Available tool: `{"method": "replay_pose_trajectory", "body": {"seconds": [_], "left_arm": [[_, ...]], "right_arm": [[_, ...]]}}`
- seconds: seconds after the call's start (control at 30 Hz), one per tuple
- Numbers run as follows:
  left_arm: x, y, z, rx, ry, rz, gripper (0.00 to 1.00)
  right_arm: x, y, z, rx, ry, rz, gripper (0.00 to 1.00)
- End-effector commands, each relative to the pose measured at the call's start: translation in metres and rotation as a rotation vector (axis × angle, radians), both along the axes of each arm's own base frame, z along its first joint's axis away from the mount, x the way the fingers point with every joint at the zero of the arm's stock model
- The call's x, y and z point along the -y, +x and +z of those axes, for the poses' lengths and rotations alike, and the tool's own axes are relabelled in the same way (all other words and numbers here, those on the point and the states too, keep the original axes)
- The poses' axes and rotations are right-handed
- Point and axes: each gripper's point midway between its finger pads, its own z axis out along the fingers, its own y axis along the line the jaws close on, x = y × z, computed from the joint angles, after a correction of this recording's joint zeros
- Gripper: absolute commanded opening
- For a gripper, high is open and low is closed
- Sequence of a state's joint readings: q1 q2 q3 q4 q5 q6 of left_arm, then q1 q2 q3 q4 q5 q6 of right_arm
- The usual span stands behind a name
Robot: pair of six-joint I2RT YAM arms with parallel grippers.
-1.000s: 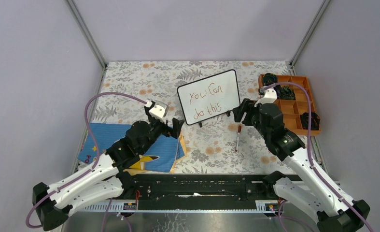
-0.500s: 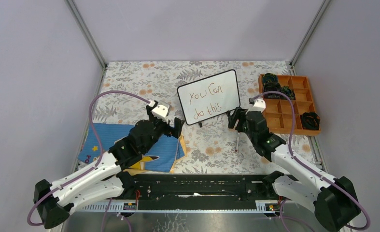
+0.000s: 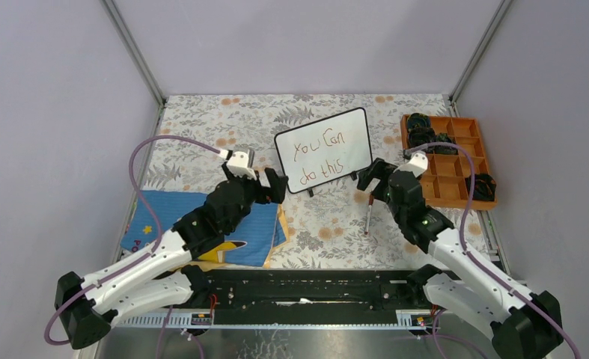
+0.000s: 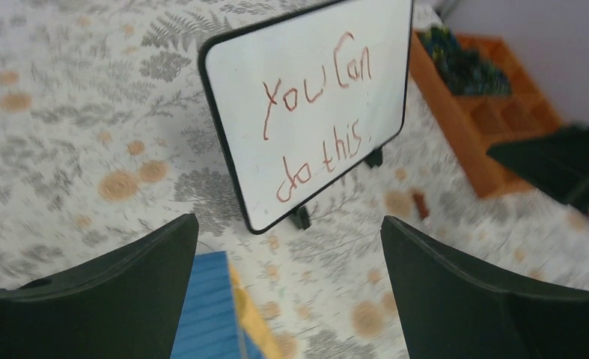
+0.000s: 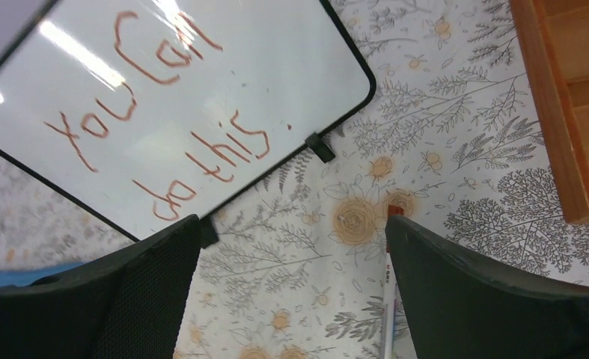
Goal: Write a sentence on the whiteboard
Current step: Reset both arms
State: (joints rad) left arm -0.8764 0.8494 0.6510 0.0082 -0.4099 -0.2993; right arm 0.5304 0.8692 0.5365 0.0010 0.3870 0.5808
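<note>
1. Whiteboard (image 3: 323, 151) stands tilted on small black feet at the middle of the desk (image 3: 201, 127), just beyond both pairs of fingers and touching neither.
2. Left fingers (image 3: 275, 185) are spread wide with nothing between them, pointing at the board's near left corner.
3. Right fingers (image 3: 371, 176) are also spread wide and hold nothing, close to the board's near right corner.
4. A slim white marker (image 3: 368, 213) with a reddish tip lies flat on the desk just near of the right fingers, apart from the board.
5. The board is glossy white with a thin black frame and rounded corners. The sentence (image 3: 317, 144) reads "You Can do this" in reddish-brown strokes on two lines.
6. An orange compartment tray (image 3: 444, 187) sits at the right edge of the desk. Dark tangled bundles (image 3: 420, 123) fill its far left cells and another lies in a near right cell. The other cells show bare orange floor.
7. A blue cloth (image 3: 254, 239) with yellow shapes lies flat under the left arm.
8. A floral-print cover spans the desk, with open stretches far of the board and at far left. Grey walls close off both sides and the far end.
</note>
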Motion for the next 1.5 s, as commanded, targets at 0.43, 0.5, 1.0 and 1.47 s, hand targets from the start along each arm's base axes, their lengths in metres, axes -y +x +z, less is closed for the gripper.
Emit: {"method": "replay_pose_trajectory", "body": {"seconds": [0.43, 0.5, 1.0, 1.47], "left_arm": [[-0.032, 0.011, 0.083, -0.162, -0.066, 0.305, 0.99], [-0.037, 0.014, 0.087, -0.167, -0.036, 0.339, 0.99], [-0.042, -0.001, 0.192, 0.143, -0.122, 0.164, 0.99], [-0.141, -0.007, 0.222, 0.152, -0.273, 0.654, 0.99]], "right_arm": [[-0.027, 0.033, 0.161, 0.131, 0.1, 0.026, 1.0], [-0.035, 0.039, 0.181, 0.191, 0.118, 0.054, 1.0], [-0.002, 0.018, 0.287, 0.448, -0.51, -0.32, 1.0], [0.021, -0.044, 0.285, 0.556, -0.175, -0.055, 1.0]]}}
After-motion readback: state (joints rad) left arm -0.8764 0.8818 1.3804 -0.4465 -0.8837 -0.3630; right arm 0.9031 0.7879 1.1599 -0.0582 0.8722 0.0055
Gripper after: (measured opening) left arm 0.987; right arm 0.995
